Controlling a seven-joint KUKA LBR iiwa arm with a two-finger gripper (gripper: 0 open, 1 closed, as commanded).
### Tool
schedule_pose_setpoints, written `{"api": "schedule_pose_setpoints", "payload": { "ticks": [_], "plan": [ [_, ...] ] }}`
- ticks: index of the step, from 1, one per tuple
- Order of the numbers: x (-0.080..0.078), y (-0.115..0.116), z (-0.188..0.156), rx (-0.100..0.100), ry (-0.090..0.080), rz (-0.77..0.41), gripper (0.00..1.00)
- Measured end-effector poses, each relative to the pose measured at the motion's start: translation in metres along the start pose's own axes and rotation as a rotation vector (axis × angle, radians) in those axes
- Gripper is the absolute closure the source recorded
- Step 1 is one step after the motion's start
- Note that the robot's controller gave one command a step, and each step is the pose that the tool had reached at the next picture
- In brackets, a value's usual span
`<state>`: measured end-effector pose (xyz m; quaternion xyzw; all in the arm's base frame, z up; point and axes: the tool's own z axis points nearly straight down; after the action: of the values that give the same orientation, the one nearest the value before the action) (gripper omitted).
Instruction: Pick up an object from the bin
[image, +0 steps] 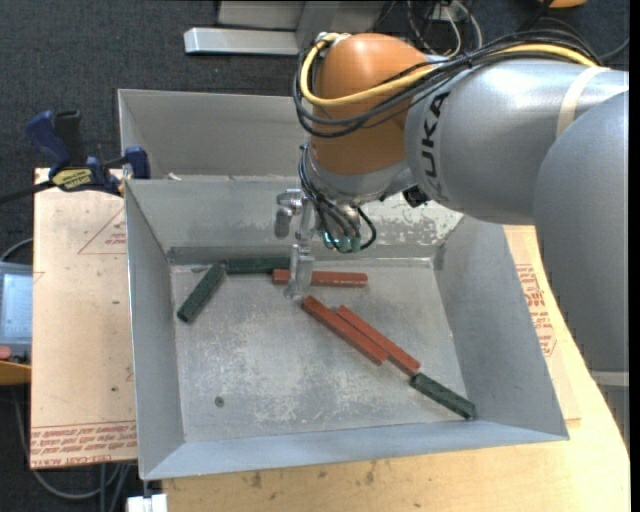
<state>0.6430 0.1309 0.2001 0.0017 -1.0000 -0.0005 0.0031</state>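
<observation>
Fingers (300, 262) hang straight down from the orange-covered wrist as one narrow metal strip seen side-on, and I cannot tell whether they are spread or pressed together. The gripper (297, 290) has its tips low at the back of the bin (150, 330), near the foot of the rear wall. They overlap the left end of a short red bar (335, 279) that lies flat along that wall, but whether the bar sits between them cannot be made out. Just left of the tips, in line with the red bar, lies a dark green bar (255, 266). Further left a second green bar (200, 293) lies tilted, its lower end pointing to the bin's left wall. Just in front of the tips begins a pair of long red bars (360, 333), side by side and touching, running diagonally to the front right. Beyond their far end a third green bar (442, 394) lies near the front right corner.
</observation>
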Motion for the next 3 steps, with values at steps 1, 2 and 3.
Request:
{"api": "schedule_pose_setpoints", "payload": {
  "ticks": [1,2,3],
  "plan": [
    [-0.012,0.065,0.131,-0.001,-0.009,-0.369,0.00],
    [-0.008,0.113,0.099,0.000,-0.013,-0.670,0.00],
    [-0.010,0.120,0.099,0.002,-0.011,-0.746,0.00]
  ]
}}
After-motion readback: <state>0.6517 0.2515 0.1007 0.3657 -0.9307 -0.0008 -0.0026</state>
